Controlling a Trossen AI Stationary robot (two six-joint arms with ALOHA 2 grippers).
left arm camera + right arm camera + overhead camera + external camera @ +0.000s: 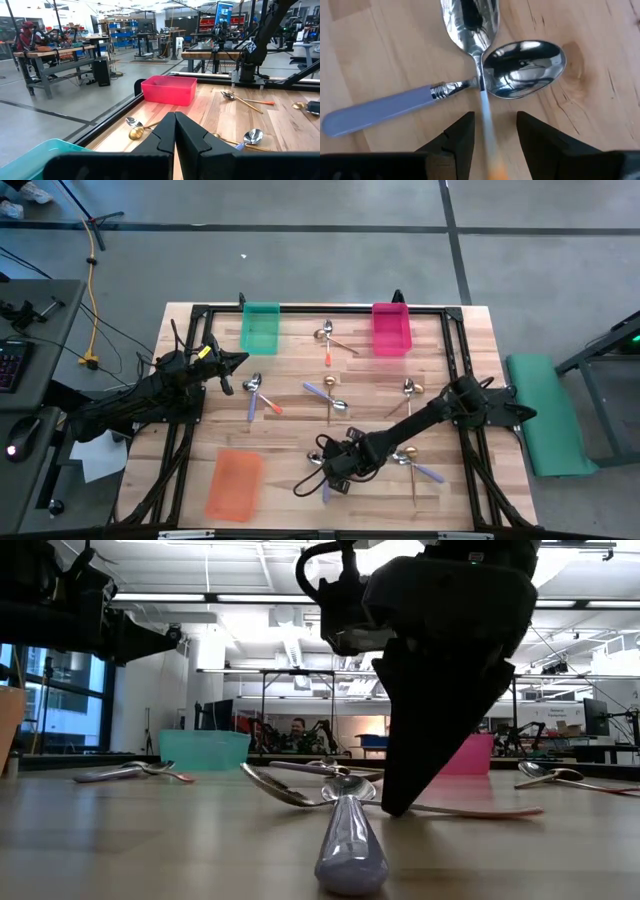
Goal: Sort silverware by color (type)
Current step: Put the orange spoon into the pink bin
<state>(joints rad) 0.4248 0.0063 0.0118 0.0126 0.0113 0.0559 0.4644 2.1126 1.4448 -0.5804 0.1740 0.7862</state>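
Observation:
In the right wrist view two spoons cross: a lavender-handled spoon (380, 112) and an orange-handled spoon (470, 22). The orange-handled spoon's thin stem (485, 117) runs between the fingers of my open right gripper (495, 117). That gripper (322, 476) points down at the table's near middle and reaches table level in the low view (400, 805). The fingers stand on either side of the stem, with a gap showing. My left gripper (175, 116) is shut and empty, above the far-left table (235, 360) near the green bin (261, 327).
A pink bin (391, 328) stands at the far edge and an orange bin (235, 483) at the near left. More spoons lie scattered: a silver and a gold one between the far bins, a pair (255, 387) by my left gripper, and gold ones (410, 388) (405, 458) to the right.

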